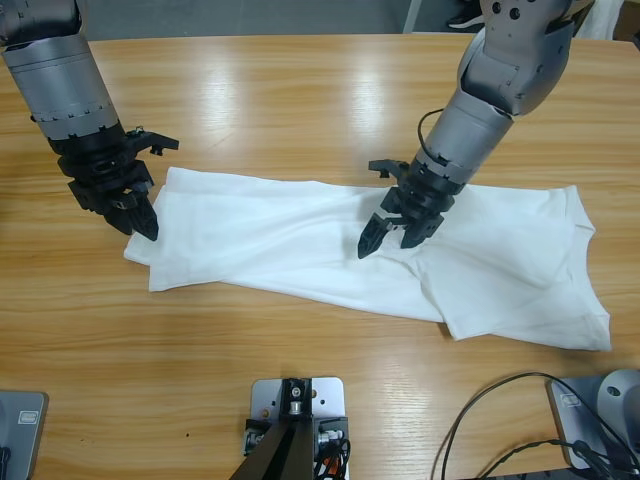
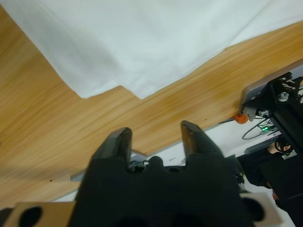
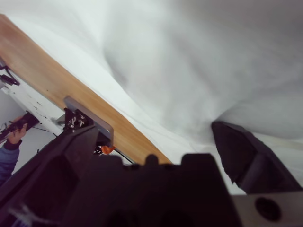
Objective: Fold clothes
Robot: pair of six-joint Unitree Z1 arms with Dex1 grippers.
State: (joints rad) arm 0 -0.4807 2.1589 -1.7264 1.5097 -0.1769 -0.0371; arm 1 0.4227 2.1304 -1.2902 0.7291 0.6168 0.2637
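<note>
T-shirt [image 1: 330, 255] lies spread lengthwise on the counter [image 1: 300, 90], partly folded over itself. Left end effector [image 1: 140, 222] sits at the shirt's end corner; in its wrist view the shirt's layered edge [image 2: 128, 87] lies ahead of it, bare counter between. Right end effector [image 1: 385, 235] is over the shirt's middle, cloth [image 3: 189, 71] ahead and to both sides. The two are well apart.

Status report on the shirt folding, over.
Left gripper open at the T-shirt's corner, empty. Right gripper open over its middle. T-shirt flat, partly folded. Nothing obstructing.
</note>
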